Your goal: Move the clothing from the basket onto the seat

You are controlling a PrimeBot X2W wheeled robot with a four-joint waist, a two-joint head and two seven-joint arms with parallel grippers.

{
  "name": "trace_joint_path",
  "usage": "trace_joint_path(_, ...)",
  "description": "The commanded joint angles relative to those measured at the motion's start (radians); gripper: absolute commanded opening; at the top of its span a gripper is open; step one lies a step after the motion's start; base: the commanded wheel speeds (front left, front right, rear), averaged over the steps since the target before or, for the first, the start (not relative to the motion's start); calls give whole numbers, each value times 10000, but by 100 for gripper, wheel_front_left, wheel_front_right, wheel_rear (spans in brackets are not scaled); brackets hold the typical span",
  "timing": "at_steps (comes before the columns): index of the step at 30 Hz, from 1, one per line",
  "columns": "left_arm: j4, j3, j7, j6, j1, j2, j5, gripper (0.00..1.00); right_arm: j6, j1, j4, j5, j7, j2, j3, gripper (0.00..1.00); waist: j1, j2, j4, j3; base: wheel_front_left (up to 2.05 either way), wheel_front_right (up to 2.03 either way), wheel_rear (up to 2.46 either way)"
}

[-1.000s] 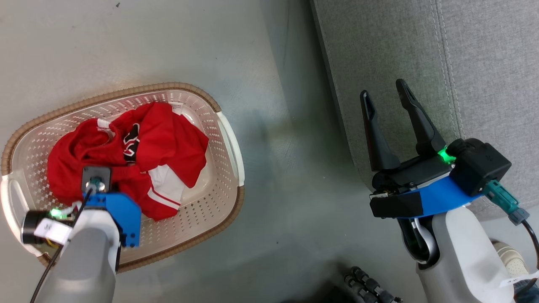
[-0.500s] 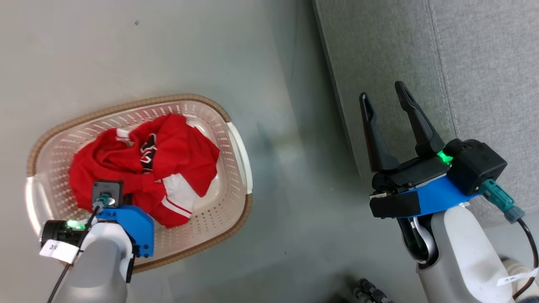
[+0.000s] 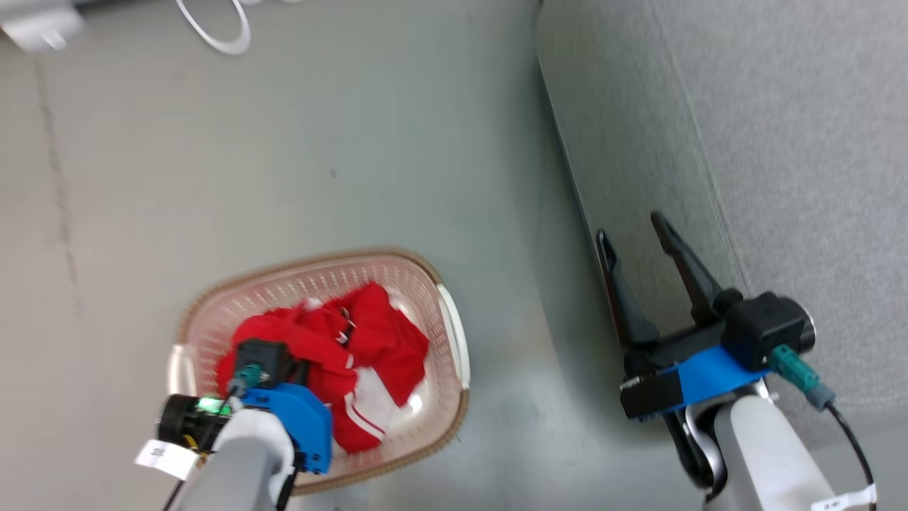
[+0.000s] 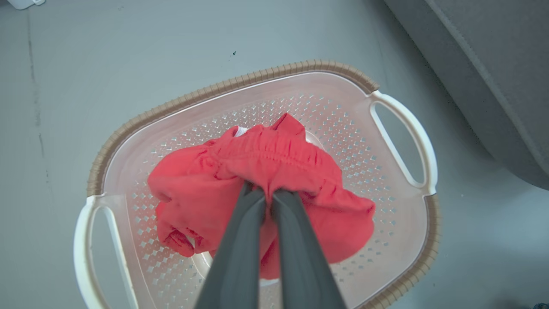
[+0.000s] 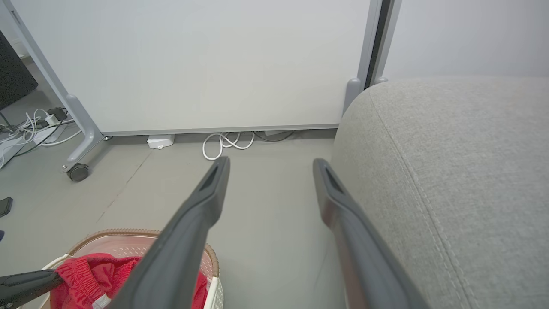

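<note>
The red clothing (image 4: 266, 159) lies bunched in the cream basket (image 4: 403, 141), which stands on the floor. My left gripper (image 4: 263, 193) points down into the basket and is shut on a gathered red waistband, pulling the fabric into a peak. In the head view the clothing (image 3: 369, 341) shows white panels, and the wrist hides the left fingers. My right gripper (image 3: 630, 227) hangs open and holds nothing, beside the front face of the grey seat (image 3: 780, 142). The right wrist view shows the seat (image 5: 450, 150), the basket (image 5: 128, 234) and the clothing (image 5: 94, 274).
Grey floor lies between the basket and the seat. A white cable (image 3: 220, 28) and a white box (image 3: 35, 28) lie at the far edge. A wall panel on a wheeled frame (image 5: 77, 171) stands behind, with more cables at its left.
The head camera has moved, so the basket now looks smaller and lower in that view. The left gripper stays in the red clothing, which looks more bunched. The right gripper stays open.
</note>
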Motion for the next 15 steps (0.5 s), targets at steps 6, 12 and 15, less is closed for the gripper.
trace_joint_path(6, -375, -1055, -79, -151, 459, -281, -407, 0, 5, 757, 410, -282, -34, -32, -76, 100, 2, 0, 1005, -2366, 0, 0, 0)
trace_joint_path(12, -1984, -3086, -66, -132, 902, -296, -2217, 0, 5, 1269, 660, -401, -34, -28, -3, 100, 2, 0, 1389, -3328, 0, 0, 0)
trace_joint_path(15, -2632, -3805, -8, -130, 727, -292, -2886, 0, 5, 1467, 747, -431, -34, -32, 16, 100, 2, 0, 1563, -3645, 0, 0, 0)
